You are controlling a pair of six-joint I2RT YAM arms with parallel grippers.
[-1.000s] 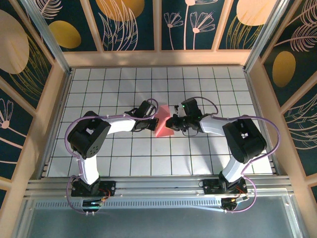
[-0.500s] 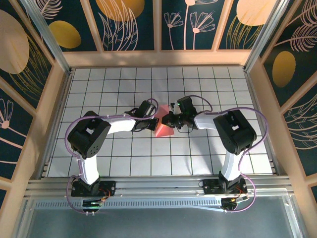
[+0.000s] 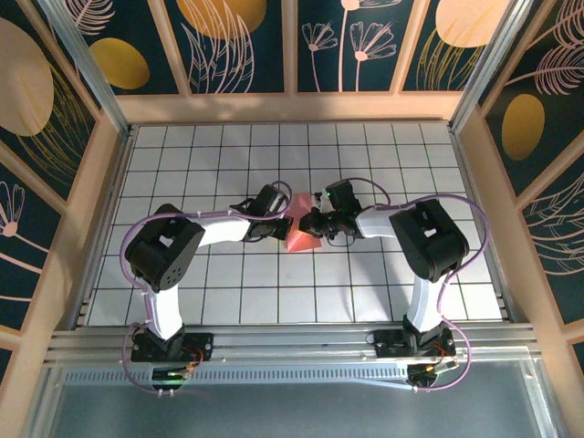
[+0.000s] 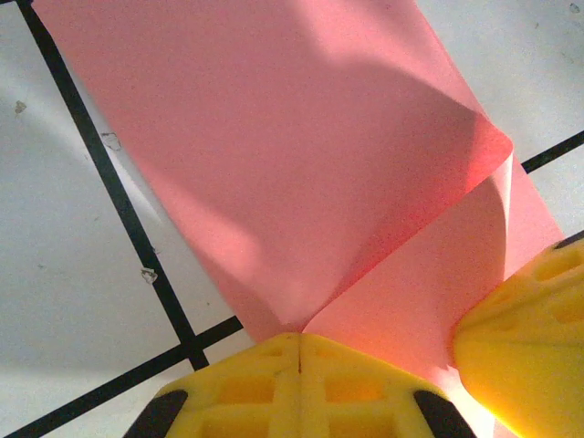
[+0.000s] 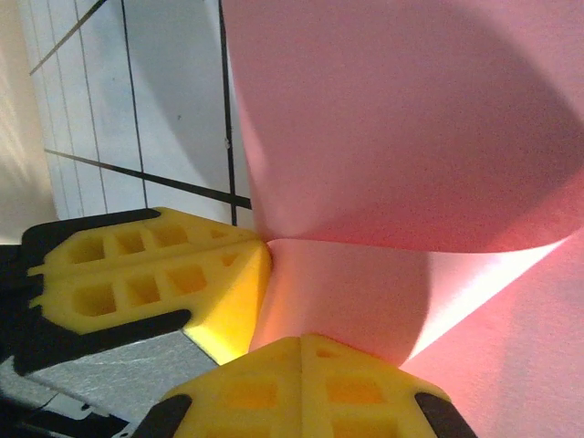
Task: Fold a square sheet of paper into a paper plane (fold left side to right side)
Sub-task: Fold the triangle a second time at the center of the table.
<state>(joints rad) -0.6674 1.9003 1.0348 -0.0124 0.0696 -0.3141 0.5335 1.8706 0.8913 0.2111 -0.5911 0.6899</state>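
The square sheet of paper [image 3: 300,239], salmon pink, lies partly folded at the middle of the gridded table, with one flap curling up off the layer below [image 4: 274,164]. My left gripper [image 3: 286,224] is shut, its yellow tips [image 4: 299,339] against the paper's left edge where the curl's crease ends. My right gripper [image 3: 311,223] is also shut, its tips [image 5: 302,339] pressed onto the paper [image 5: 392,119] from the right. The two grippers nearly touch: the right gripper's fingers [image 4: 529,338] show in the left wrist view, and the left gripper's fingers [image 5: 155,274] in the right wrist view.
The white table [image 3: 383,164] has black grid lines and wooden walls [image 3: 292,108] on three sides. An aluminium rail [image 3: 292,342] runs along the near edge by the arm bases.
My right arm swung left and its gripper came in over the paper's right side, close to the left gripper. The visible pink area shrank. The left arm stayed put.
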